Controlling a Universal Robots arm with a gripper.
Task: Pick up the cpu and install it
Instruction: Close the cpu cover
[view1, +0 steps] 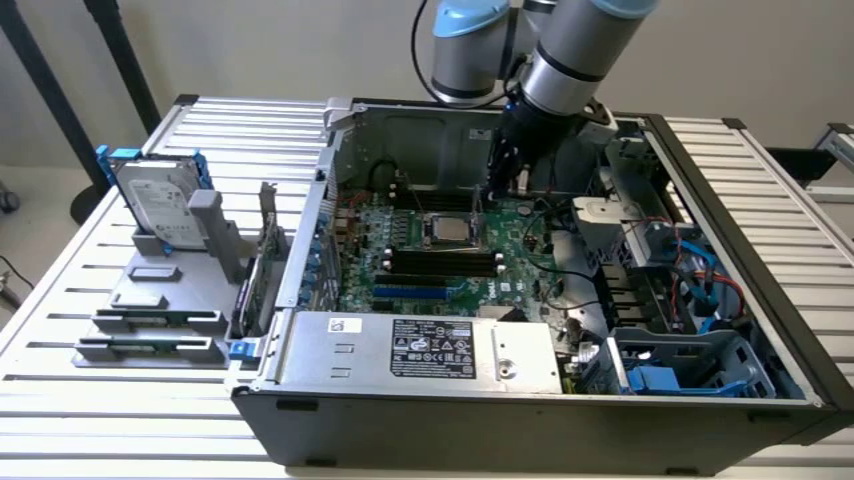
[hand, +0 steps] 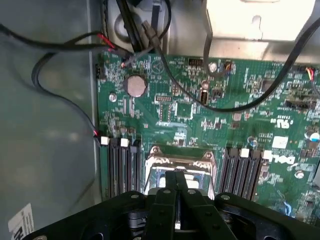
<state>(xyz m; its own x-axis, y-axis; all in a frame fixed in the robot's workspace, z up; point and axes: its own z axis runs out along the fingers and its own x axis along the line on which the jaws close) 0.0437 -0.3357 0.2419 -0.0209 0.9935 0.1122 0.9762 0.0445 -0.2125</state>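
Note:
The cpu (view1: 447, 231) lies flat with its silver-grey top up inside the metal socket frame on the green motherboard (view1: 427, 290), in the open computer case. In the wrist view the socket frame (hand: 179, 159) sits just beyond my fingertips, with a bright patch of the cpu (hand: 161, 179) showing inside it. My gripper (view1: 502, 192) hangs above the board, slightly beyond the socket and toward the exterior view's right. Its two black fingers (hand: 167, 197) are pressed together and the gripper (hand: 176, 176) is shut with nothing between them.
Black memory slots (hand: 122, 170) flank the socket on both sides. Black cables (hand: 65, 47) loop across the board near a coin battery (hand: 135, 86). A power supply (view1: 414, 345) fills the case's near side. A hard drive in a blue bracket (view1: 158, 205) stands outside on a grey stand.

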